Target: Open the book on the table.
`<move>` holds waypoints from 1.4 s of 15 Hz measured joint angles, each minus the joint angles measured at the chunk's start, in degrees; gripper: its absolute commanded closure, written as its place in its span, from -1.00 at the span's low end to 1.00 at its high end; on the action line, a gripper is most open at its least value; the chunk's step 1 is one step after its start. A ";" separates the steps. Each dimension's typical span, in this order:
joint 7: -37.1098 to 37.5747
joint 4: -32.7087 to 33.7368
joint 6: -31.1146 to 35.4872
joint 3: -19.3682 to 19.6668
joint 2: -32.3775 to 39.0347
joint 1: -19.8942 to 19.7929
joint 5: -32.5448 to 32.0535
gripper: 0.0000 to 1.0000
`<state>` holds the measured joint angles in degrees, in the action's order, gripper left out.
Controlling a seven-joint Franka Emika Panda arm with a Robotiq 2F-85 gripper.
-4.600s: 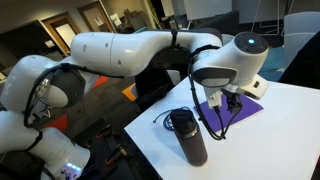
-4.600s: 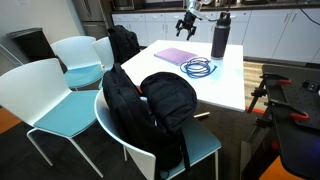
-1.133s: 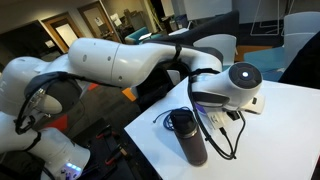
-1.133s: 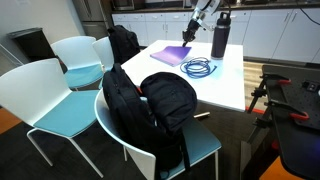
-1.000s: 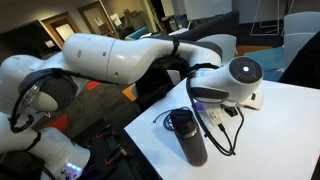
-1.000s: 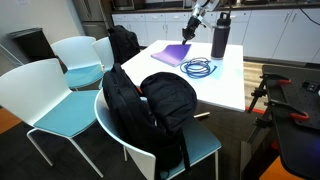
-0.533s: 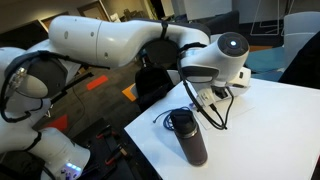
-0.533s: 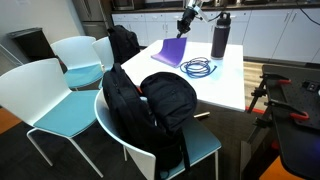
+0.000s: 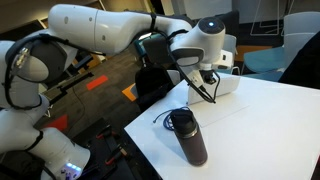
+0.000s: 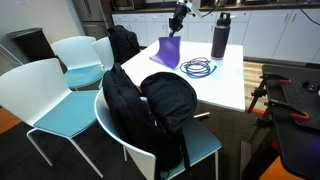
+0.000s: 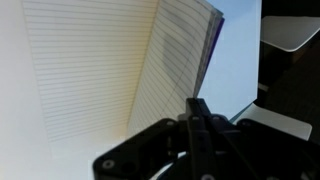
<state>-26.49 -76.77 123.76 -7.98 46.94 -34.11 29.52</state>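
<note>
White table (image 10: 228, 82) bears book (image 10: 169, 52); tool (image 11: 196, 104) clamps its cover.

An exterior view sits close beside the arm (image 9: 110, 25), facing over it to the table (image 9: 270, 130) corner and bottle (image 9: 192, 140). An exterior view stands far back behind chairs (image 10: 40, 95), facing the same table and bottle. The wrist view looks closely onto the book (image 11: 100, 70) pages, gripper (image 11: 197, 108) at its bottom edge
</note>
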 measured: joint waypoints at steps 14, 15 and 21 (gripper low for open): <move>0.47 -6.02 4.22 2.99 -7.32 10.11 -5.64 0.99; -0.75 -6.13 4.04 2.97 -7.38 10.35 -6.15 0.99; -9.94 -6.72 1.24 1.97 -7.23 10.99 -7.44 0.99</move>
<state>-36.43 -83.50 125.00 -6.01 39.71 -23.12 22.08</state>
